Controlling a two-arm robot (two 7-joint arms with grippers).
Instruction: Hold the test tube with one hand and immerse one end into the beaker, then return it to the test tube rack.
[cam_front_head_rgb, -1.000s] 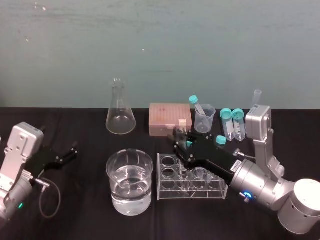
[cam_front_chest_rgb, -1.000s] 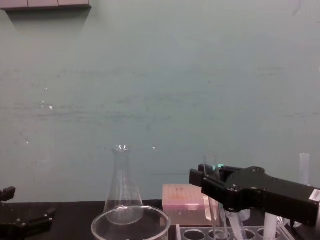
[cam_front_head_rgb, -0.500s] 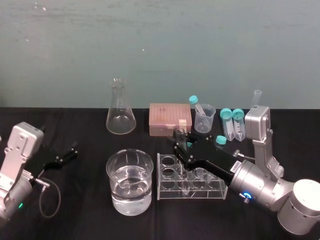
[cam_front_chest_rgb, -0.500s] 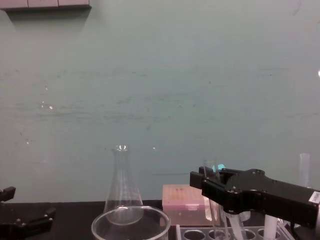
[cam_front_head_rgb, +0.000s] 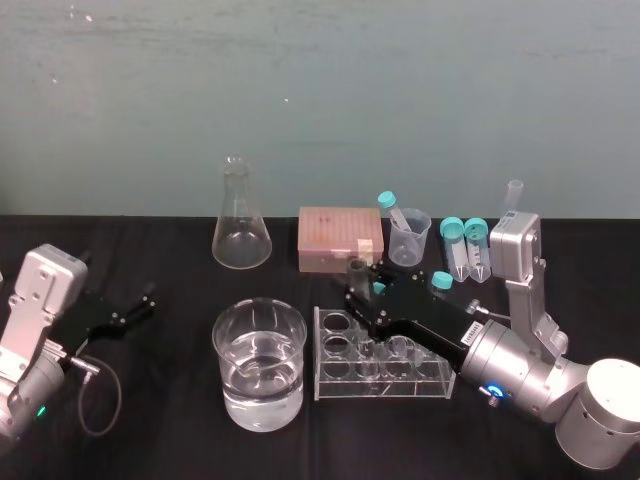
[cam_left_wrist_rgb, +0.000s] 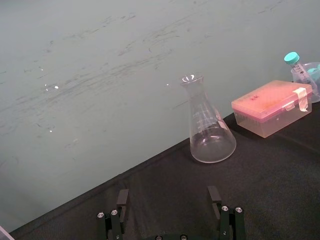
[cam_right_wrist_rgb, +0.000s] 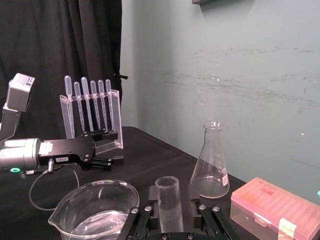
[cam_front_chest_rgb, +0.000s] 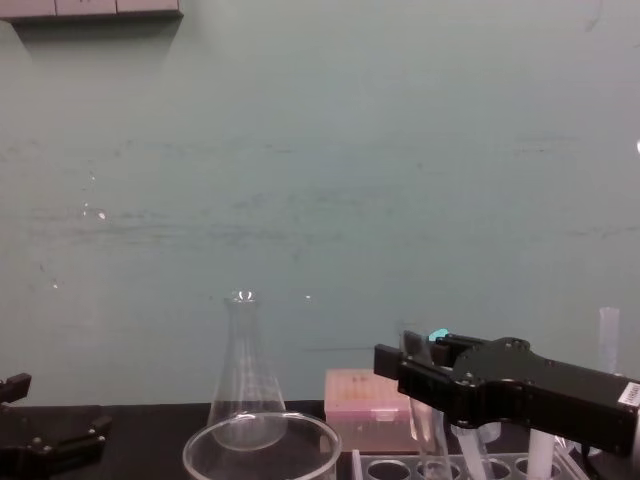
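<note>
1. Nearest, the round, thick-rimmed glass beaker, part full of clear liquid, stands on matte black cloth just left of the test tube rack.
2. The rack is clear plastic with rows of round holes.
3. Over it the right gripper has opened around the slim glass test tube, which leans slightly, its lower end among the holes (which one, I cannot tell).
4. Far left, the left gripper rests with fingers spread; bare cloth lies between it and the beaker.
5. Behind stand a conical flask and a pink box.
</note>
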